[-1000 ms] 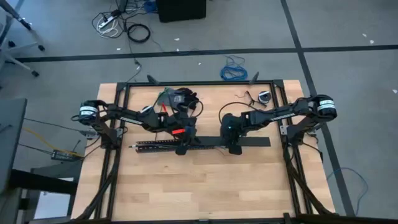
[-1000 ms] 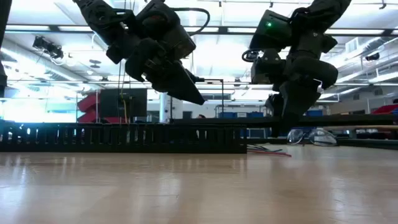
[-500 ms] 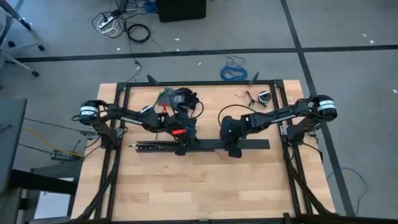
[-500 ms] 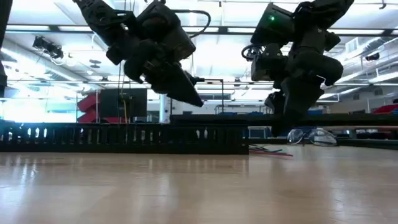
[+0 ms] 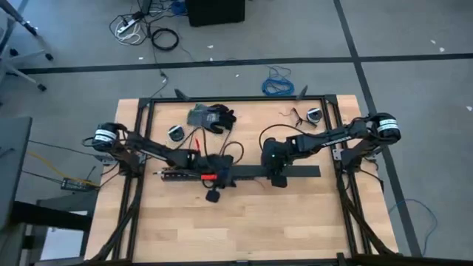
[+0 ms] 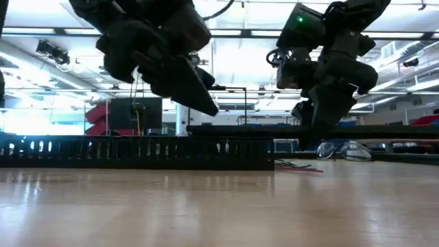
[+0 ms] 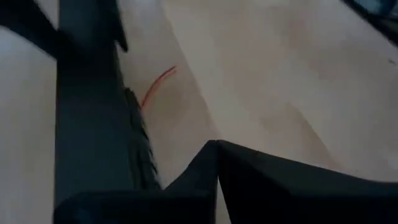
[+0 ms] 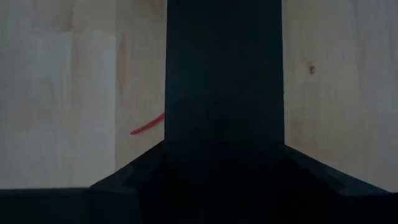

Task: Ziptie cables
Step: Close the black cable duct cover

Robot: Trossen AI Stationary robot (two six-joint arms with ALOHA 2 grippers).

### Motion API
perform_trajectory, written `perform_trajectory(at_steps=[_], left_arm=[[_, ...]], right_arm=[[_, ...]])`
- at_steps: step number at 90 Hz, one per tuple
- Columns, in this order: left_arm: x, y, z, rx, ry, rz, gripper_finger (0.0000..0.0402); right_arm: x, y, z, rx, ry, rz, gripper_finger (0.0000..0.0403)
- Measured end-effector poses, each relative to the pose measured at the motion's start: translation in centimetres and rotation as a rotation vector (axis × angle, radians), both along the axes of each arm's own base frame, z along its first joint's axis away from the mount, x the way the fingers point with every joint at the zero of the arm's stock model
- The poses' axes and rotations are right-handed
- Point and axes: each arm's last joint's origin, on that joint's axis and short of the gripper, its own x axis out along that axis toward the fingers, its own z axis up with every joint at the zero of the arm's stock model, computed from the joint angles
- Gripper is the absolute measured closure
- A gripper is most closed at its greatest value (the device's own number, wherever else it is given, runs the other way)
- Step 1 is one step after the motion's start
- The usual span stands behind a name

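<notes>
The cables (image 6: 296, 165) lie beside the slotted strip (image 6: 137, 152); the right gripper (image 5: 277, 177) seemingly clamps the flat strip (image 5: 299, 171) to hold it steady, while the left gripper (image 5: 212, 193) hovers, its grip unclear.

No text, label, brand, number or sign can be read in any of the views.
</notes>
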Motion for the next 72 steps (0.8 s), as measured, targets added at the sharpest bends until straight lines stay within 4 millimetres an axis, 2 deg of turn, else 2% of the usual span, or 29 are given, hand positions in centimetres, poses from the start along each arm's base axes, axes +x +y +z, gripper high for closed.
perform_trajectory(at_steps=[16, 32, 55, 72], left_arm=[[0.5, -0.8, -1.8, 0.04, 0.047, 0.052, 0.0401], [1.7, -1.7, -2.4, 0.066, 0.048, 0.069, 0.0401], [3.2, -2.4, -4.1, 0.097, 0.138, 0.07, 0.0401], [3.5, -2.3, -3.8, 0.178, 0.138, 0.141, 0.0401]], right_arm=[[0.1, 0.0, 0.1, 0.0, -0.014, 0.0, 0.0174], [0.1, 0.0, 0.1, 0.012, -0.012, -0.005, 0.0174], [0.0, 0.1, 0.0, 0.029, 0.001, -0.011, 0.0174], [-0.1, 0.1, -0.1, 0.046, 0.023, -0.027, 0.0174]])
